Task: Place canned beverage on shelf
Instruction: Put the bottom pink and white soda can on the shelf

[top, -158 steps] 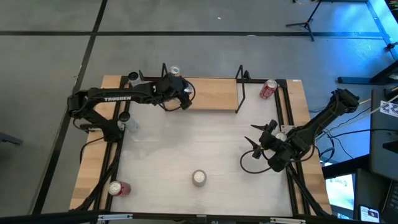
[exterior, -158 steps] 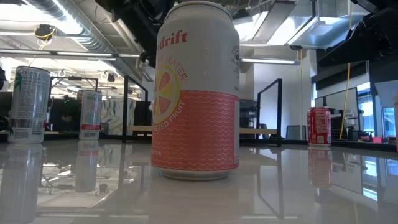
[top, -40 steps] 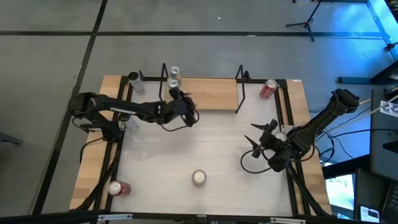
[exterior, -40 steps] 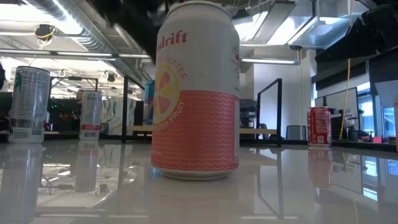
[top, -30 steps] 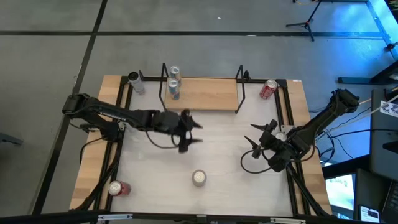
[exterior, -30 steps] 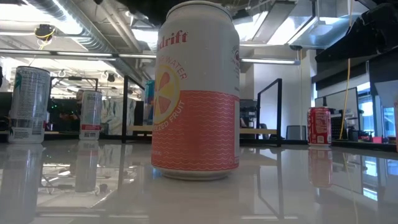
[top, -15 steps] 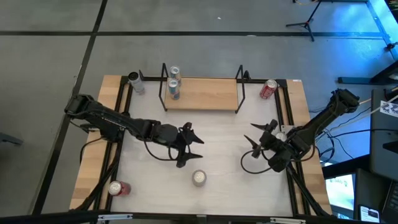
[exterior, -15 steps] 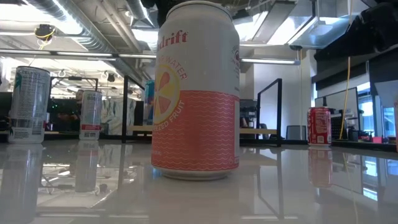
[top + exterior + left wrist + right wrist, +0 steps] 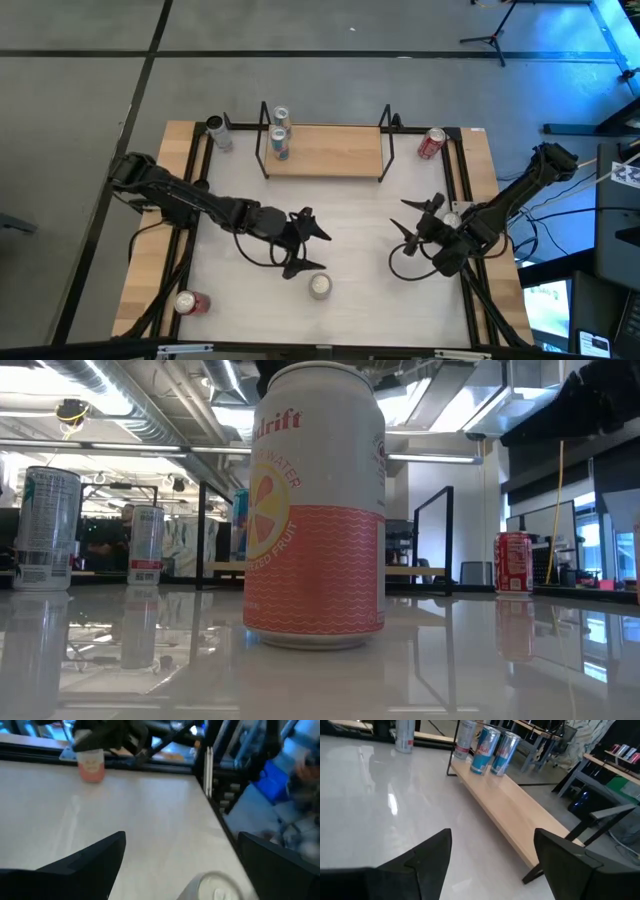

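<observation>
The left hand, fingers spread wide and empty, hovers just beside the pink can near the bench's front edge, with bare surface on its other sides. The shelf lies along the back edge; two blue cans stand at its left end. The right hand, open and empty, waits near the right edge.

You've got bright, even overhead light, with blue spill at the high view's right edge. Glare and can reflections on the glossy table. Left wrist view is motion-blurred. In the low view, the near orange can looks sharp.
</observation>
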Robot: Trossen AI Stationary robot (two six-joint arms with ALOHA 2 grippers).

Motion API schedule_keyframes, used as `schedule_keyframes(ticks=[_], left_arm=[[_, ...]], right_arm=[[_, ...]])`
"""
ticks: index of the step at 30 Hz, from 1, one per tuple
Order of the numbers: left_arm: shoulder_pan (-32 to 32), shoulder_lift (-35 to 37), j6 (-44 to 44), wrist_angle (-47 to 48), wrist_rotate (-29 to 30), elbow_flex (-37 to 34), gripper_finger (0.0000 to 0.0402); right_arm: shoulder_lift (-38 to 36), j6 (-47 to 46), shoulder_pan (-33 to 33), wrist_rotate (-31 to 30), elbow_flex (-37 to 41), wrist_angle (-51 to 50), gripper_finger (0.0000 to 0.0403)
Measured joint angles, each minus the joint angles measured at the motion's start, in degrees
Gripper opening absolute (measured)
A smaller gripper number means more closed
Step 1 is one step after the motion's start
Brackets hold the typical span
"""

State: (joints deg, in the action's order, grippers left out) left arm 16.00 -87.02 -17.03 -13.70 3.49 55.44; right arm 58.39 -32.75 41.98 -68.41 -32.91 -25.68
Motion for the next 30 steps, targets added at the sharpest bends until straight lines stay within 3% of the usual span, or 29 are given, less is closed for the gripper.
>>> schedule_keyframes(ticks=[2, 6, 13, 20, 25, 30], left_arm=[[1.28, -0.01, -6.63, -4.31, 2.91, 0.02, 0.0374], [5.74, -0.12, -6.07, -4.97, 7.40, 0.06, 0.0372], [13.98, -0.14, -5.60, -1.64, 19.32, 0.06, 0.0371], [17.96, -4.48, -4.36, -2.91, 23.12, 0.06, 0.0370], [18.16, -9.07, -3.42, -3.36, 23.08, 0.06, 0.0370], [18.11, -11.35, -1.66, -3.73, 27.36, 0.06, 0.0370]], right_arm=[[0.00, 0.26, 0.00, 0.01, 0.00, 0.95, 0.0280], [-0.02, 0.25, 0.00, 0.76, 0.00, 4.97, 0.0280], [0.57, 9.42, 0.04, 10.56, -0.09, 23.77, 0.0280], [7.36, 12.30, 0.04, 17.65, -0.09, 31.67, 0.0280], [10.93, 14.34, 0.04, 17.89, -0.07, 34.34, 0.0280], [11.18, 17.01, -0.02, 17.91, -0.07, 35.29, 0.0280]])
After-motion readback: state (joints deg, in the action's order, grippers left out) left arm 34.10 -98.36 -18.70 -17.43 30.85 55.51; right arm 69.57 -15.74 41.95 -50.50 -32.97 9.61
